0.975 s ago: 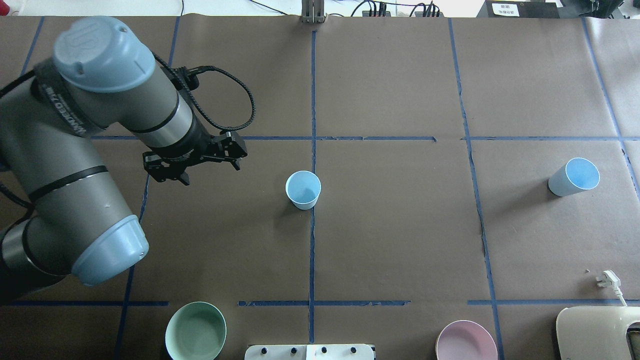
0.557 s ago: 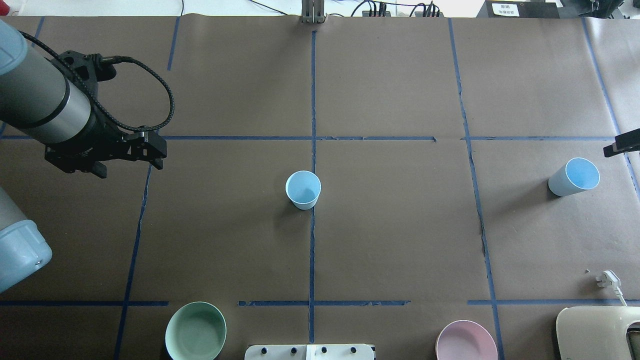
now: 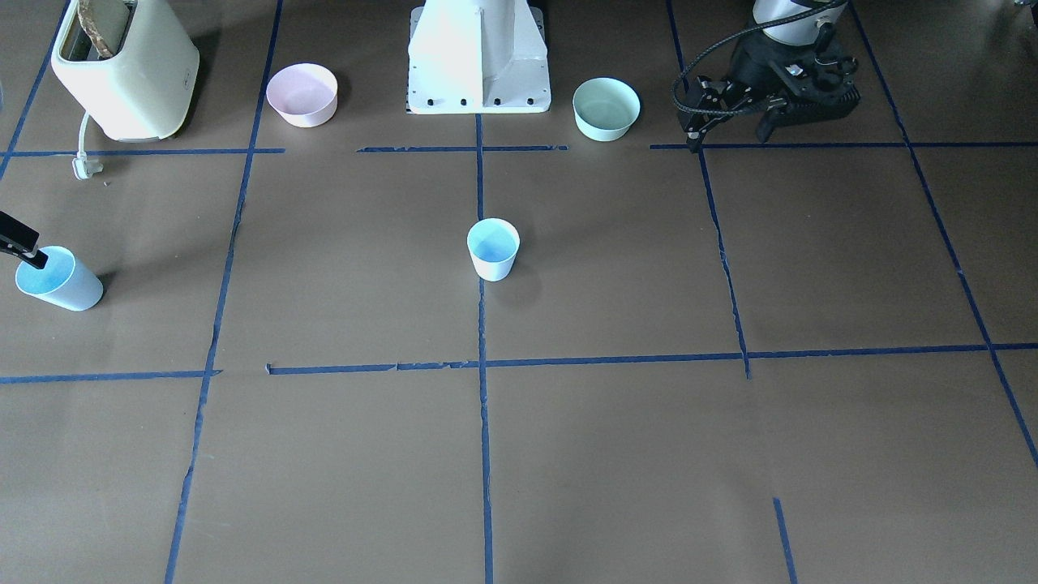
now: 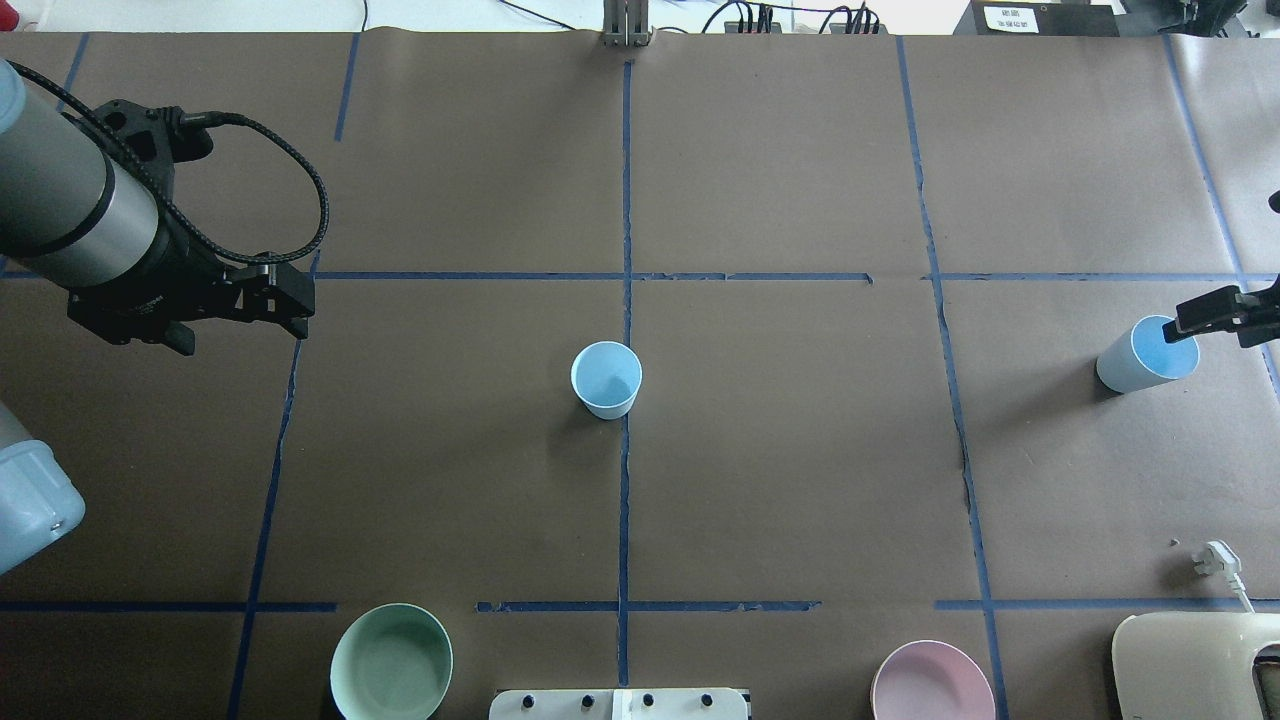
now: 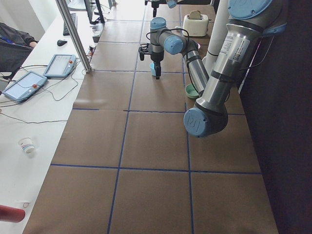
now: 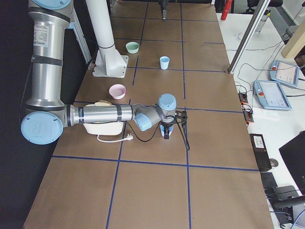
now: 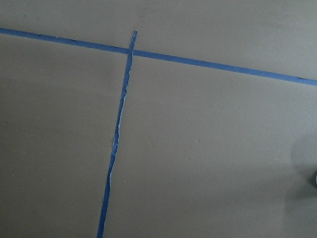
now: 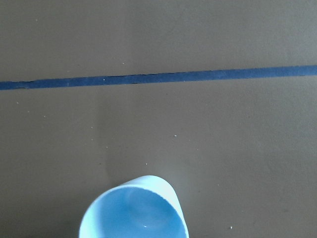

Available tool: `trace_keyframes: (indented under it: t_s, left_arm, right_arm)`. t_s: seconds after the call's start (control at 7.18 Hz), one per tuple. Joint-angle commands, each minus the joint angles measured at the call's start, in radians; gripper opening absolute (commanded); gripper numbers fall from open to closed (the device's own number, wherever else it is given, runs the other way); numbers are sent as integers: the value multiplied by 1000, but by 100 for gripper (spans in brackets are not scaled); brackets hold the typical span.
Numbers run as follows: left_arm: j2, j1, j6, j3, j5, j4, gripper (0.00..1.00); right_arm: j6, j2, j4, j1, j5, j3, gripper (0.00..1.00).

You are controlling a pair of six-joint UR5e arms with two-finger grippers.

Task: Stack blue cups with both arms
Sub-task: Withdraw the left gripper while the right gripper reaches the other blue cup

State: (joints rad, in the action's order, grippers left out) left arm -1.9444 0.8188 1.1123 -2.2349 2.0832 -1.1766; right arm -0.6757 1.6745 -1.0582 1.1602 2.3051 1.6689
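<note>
Covering the tabletop (image 4: 780, 480): brown paper gridded with blue tape (image 4: 622, 500).
Left end: left gripper (image 4: 243, 335), fingers spread, empty, hanging above the paper.
Robot-side edge: mint-green bowl (image 4: 390, 660), white pedestal (image 4: 620, 703), pink bowl (image 4: 932, 685). A cream toaster (image 4: 1190, 660) sits at the right corner, its plug (image 4: 1215, 555) lying loose.
Table centre: blue cup (image 4: 606, 380), upright, alone.
Right end: second blue cup (image 4: 1140, 365), upright. One finger of the right gripper (image 4: 1215, 318) is over its rim; the gripper is open.
Beyond the far edge: white bench (image 5: 34, 126) with cables and teach pendants (image 5: 61, 66).
</note>
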Motion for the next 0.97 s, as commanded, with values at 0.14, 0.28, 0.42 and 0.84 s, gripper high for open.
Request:
trace_keyframes:
  t_s: [0.14,0.28,0.42,0.84]
  left_arm:
    - [1,0,0,0,0,0,100]
    - [1,0,0,1,-2,0,100]
    - [2,0,0,0,-2,0,100]
    - [2,0,0,0,-2,0,100]
  right_arm:
    - [-1,-4,1,-25,-1,-55,99]
    - [-2,-4,1,-33,-1,-55,93]
    - [-13,-4,1,-33,-1,-55,62]
    - [-13,-9,1,-45,-1,-54,0]
